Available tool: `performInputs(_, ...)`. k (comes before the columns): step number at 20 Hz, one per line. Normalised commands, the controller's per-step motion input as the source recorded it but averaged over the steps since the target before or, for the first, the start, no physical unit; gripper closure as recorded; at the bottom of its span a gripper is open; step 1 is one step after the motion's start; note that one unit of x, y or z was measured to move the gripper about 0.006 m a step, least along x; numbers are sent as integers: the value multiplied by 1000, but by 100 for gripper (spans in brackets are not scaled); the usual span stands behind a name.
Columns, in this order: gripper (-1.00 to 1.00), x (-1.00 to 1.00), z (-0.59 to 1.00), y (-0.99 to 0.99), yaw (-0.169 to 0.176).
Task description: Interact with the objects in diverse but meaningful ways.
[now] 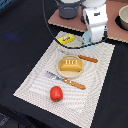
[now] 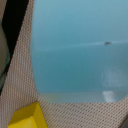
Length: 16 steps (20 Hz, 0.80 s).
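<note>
I see the arm low over the far edge of the striped placemat (image 1: 35,82); the gripper (image 1: 93,39) sits there, and its fingers stand open; the wrist view is filled by the pale blue carton (image 2: 80,50), very close, with the yellow butter packet (image 1: 66,38) just beside it near the mat's far corner; the bread loaf (image 1: 70,65) rests on the plate (image 1: 61,71) mid-mat, between knife (image 1: 86,58) and fork (image 1: 65,80); the tomato (image 1: 56,93) lies near the mat's near edge.
</note>
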Motion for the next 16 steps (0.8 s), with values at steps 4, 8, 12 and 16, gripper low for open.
performInputs(4,100,281,-112,298,-6)
performInputs(8,100,181,-171,203,-9)
performInputs(12,100,266,9,244,-3)
performInputs(16,100,289,341,194,-12)
